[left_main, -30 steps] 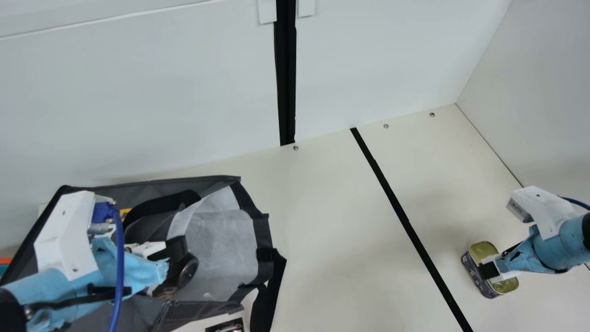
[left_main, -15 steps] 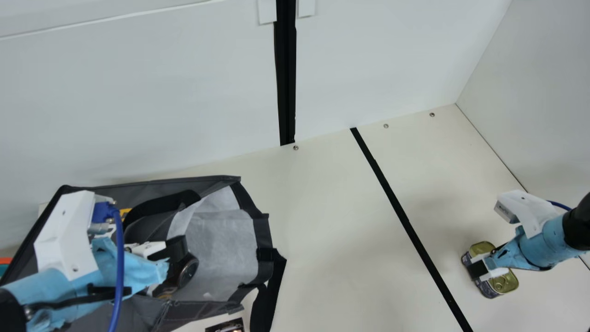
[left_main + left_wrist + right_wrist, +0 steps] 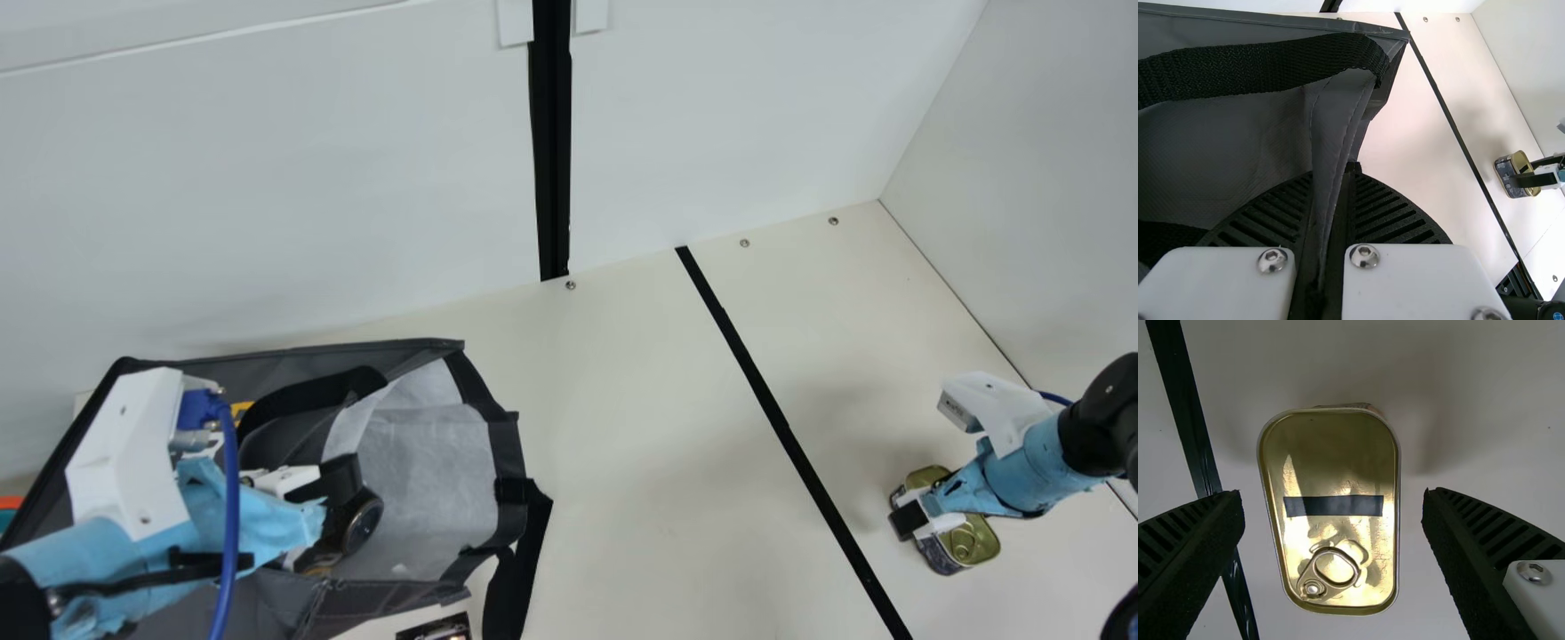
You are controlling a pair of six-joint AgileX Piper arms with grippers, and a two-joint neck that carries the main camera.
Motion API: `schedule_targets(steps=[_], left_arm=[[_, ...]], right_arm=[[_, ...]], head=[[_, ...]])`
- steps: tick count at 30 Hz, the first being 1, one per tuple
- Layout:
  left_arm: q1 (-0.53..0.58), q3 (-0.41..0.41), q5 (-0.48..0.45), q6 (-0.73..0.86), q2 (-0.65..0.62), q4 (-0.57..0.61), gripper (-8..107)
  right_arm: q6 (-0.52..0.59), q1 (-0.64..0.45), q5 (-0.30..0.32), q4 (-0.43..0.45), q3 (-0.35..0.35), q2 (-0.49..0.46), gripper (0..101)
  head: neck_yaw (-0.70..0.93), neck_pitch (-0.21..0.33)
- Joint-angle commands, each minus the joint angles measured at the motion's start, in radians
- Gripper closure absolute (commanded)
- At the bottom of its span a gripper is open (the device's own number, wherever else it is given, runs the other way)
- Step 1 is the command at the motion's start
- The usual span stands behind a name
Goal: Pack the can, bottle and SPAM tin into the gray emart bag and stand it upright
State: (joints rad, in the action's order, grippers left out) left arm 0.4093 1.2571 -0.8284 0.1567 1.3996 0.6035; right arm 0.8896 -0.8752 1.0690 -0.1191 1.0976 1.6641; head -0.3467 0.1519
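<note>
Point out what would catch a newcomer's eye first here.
Probably the big gray bag gaping open at the main view's lower left, its edge pinched by the left gripper. Next, the gold-lidded tin at the lower right, between the right gripper's open fingers. A black strip on the table runs between bag and tin.

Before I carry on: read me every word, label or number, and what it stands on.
No text is readable.
SPAM tin: side print too small; faint lid marks illegible.
Gray emart bag: yellow mark, mostly hidden.
Right arm's wrist camera: marking too small.
Dark printed patch beside the bag: cut off, illegible.
</note>
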Motion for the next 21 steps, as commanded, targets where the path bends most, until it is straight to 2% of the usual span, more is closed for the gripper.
schedule_targets(steps=[1,15,21], left_arm=[[0.0,0.0,0.0,0.0,0.0,0.0,107],[0.0,0.0,0.0,0.0,0.0,0.0,107],[0.0,0.0,0.0,0.0,0.0,0.0,107]], right_arm=[[0.001,0.002,-0.002,0.001,-0.001,0.007,6],[0.033,0.002,-0.014,0.009,0.01,0.02,100],[0.057,-0.004,-0.003,-0.004,0.027,0.007,101]], head=[[-0.002,0.023],[-0.002,0.023],[-0.002,0.023]])
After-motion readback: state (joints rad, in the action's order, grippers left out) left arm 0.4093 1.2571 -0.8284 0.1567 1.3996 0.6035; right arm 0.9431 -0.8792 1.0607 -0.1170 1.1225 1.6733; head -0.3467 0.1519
